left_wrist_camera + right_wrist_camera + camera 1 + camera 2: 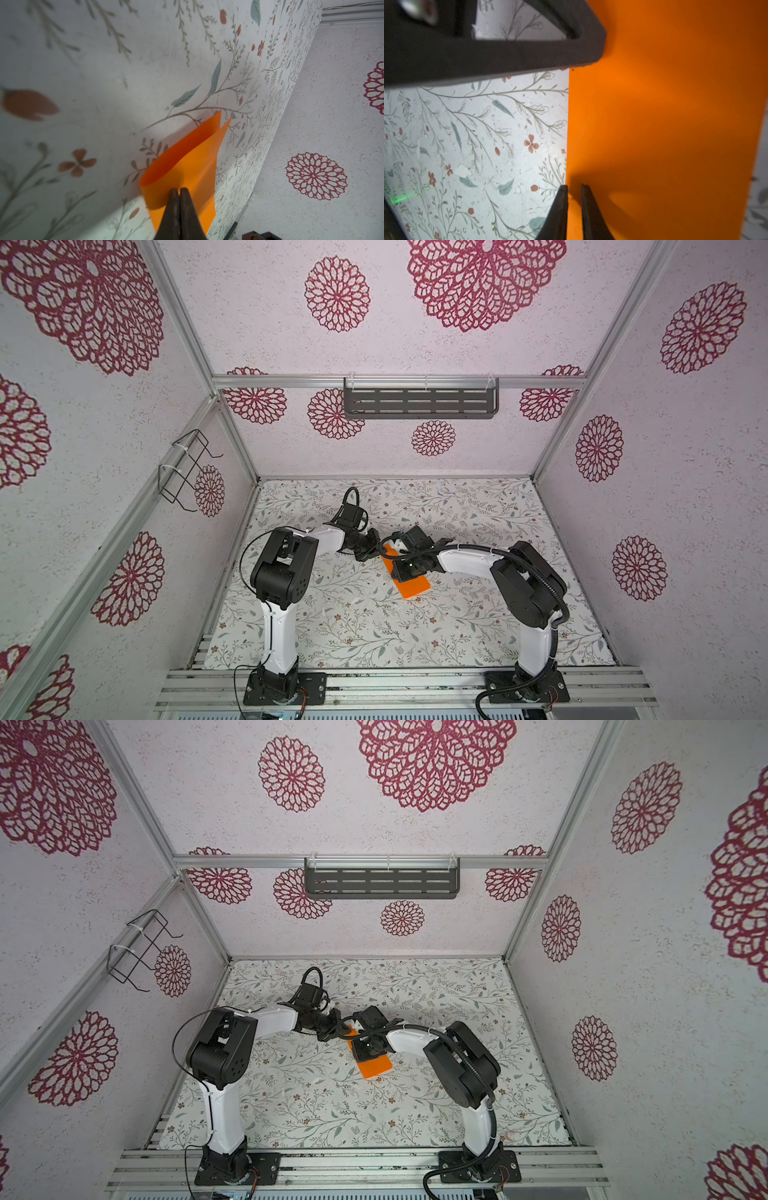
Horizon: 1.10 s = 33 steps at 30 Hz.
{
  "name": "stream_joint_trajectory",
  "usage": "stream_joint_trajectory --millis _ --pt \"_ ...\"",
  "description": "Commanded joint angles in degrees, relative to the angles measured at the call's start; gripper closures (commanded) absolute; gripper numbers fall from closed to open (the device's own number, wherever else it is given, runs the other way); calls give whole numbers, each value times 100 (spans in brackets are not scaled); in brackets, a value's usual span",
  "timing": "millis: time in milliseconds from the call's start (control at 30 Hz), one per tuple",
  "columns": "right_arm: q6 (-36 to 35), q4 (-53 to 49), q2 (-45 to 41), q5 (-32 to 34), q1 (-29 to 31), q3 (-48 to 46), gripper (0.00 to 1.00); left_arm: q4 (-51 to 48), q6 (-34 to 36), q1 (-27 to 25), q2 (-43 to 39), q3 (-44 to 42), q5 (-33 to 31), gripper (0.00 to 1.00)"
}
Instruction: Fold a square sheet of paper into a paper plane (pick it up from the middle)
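Centrally, left pincer (179, 189) clenched atop folded paper (187, 162); right pincer (574, 187) parted astride its edge

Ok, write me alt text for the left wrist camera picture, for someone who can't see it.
The shut left claw touches the near end of the square sheet of paper, bright orange and bent over into a loose fold on the floral table cover. A wall with red medallions stands beyond.

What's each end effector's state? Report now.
Left end effector: shut, pinching the folded orange paper sheet.
Right end effector: slightly open, at the sheet's edge.
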Motion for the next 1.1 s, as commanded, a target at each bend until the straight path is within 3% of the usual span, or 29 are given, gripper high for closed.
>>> stream_joint_trajectory --millis 0,467,1067 --pt "50 -254 68 75 -17 73 82 -230 143 -28 -81 -71 -219 95" --pt "-126 -453 -181 257 81 27 82 -506 196 -24 123 -53 -526 97" --pt "-91 -690 -629 -202 219 -532 88 -654 236 -25 202 -27 -605 97"
